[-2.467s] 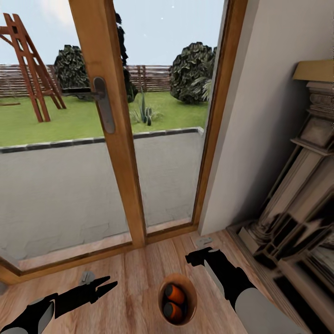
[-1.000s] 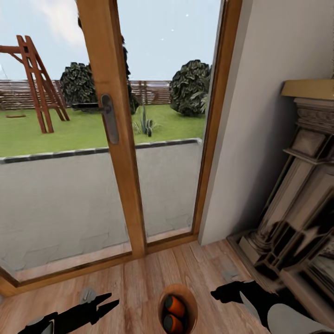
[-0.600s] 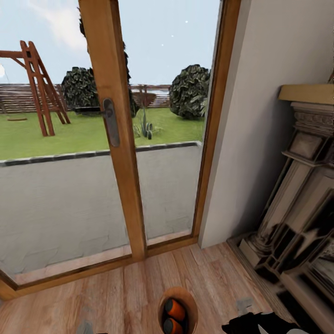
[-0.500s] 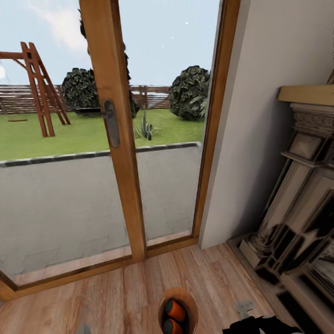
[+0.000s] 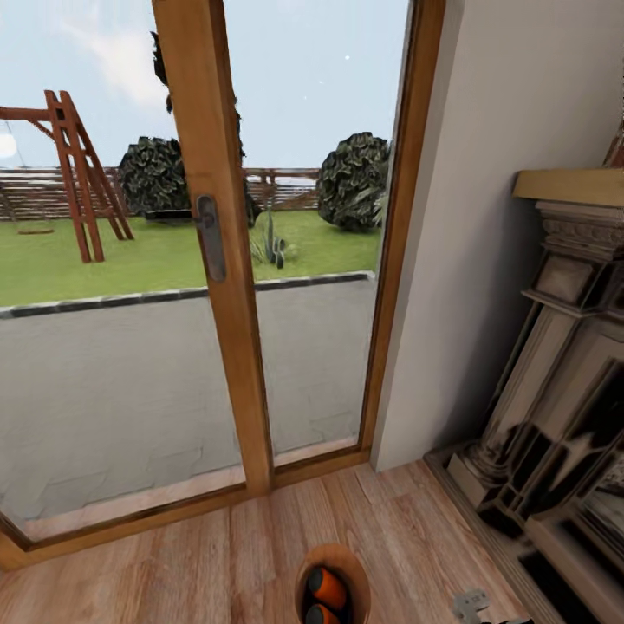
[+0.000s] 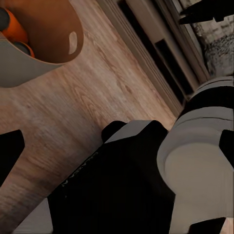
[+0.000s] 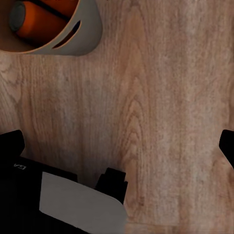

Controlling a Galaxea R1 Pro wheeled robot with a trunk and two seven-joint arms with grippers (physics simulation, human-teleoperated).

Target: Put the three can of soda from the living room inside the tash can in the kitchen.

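Pulled both arms down out of head view; tash can (image 5: 333,579) held orange cans (image 5: 328,588). Light, rigid — I'd grab rim. Right gripper (image 7: 122,141) spread wide; left unclear.

No readable text, label, brand or number appears anywhere except "GA" on the black robot body in the right wrist view. Faint pale marks sit on the black robot body (image 6: 97,190) in the left wrist view, too small and blurred to make out.
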